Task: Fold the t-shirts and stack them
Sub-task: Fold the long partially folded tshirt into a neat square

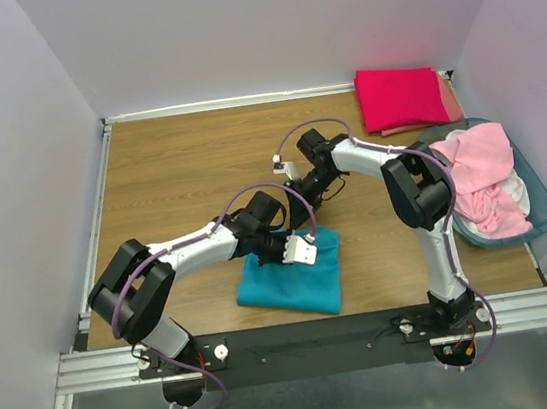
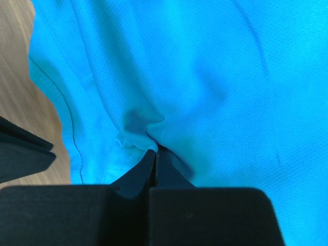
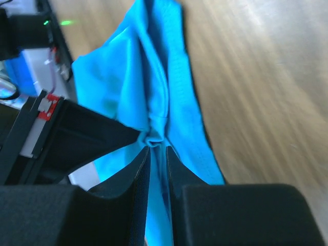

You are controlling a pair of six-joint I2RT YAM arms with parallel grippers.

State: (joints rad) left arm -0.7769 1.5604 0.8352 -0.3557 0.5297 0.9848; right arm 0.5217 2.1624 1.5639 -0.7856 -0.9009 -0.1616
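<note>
Black mounting rail [image 1: 302, 347] is lying nearest; beyond it the teal mesh-cloth t-shirt [image 1: 293, 277] is resting on the wooden table [image 1: 178, 167]. A folded crimson-pink t-shirt [image 1: 401, 97] and a blue-tinted plastic basket [image 1: 546, 209] of light pink shirts [image 1: 482, 177] are sitting far right, with pale walls [image 1: 230, 29] enclosing everything. At the left wrist, my left claw [image 2: 156, 154] is pinching that teal shirt. At the right wrist, my right claw [image 3: 158, 154] is clamping a bunched fold of it.

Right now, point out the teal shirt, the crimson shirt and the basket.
teal shirt [image 1: 284, 286]: top external view, bare lower-left part.
crimson shirt [image 1: 400, 95]: top external view, middle of folded top.
basket [image 1: 543, 199]: top external view, right rim.
</note>
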